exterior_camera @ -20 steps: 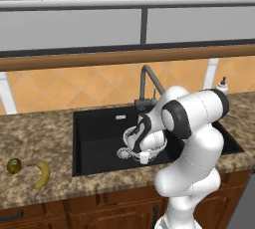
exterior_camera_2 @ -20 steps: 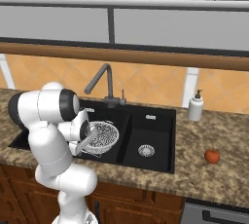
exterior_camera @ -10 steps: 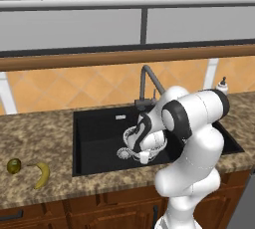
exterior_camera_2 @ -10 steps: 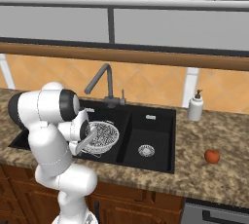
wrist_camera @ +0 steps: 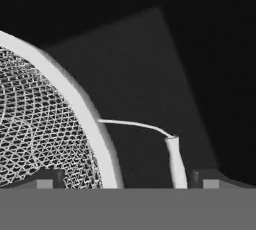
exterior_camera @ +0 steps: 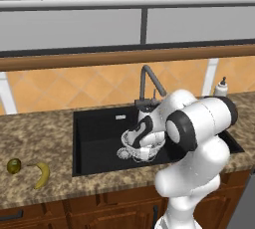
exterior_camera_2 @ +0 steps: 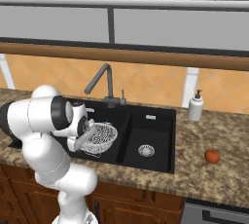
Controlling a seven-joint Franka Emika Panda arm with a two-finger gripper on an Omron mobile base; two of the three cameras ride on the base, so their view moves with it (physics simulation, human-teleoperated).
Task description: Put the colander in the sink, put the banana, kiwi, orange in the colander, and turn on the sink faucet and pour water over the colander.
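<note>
The colander rests low in the large left basin of the black sink, partly behind my arm in the left base view. My gripper is open and straddles the colander at its rim and thin side handle, with the fingertips clear of both. The hand sits at the colander's near left edge. The banana and kiwi lie on the counter left of the sink. The orange sits on the counter to the right. No water runs from the sink faucet.
A white soap dispenser stands behind the sink's right end. The smaller right basin has a round silver drain. The faucet spout arches above the colander, and my own white arm crowds the front of the sink.
</note>
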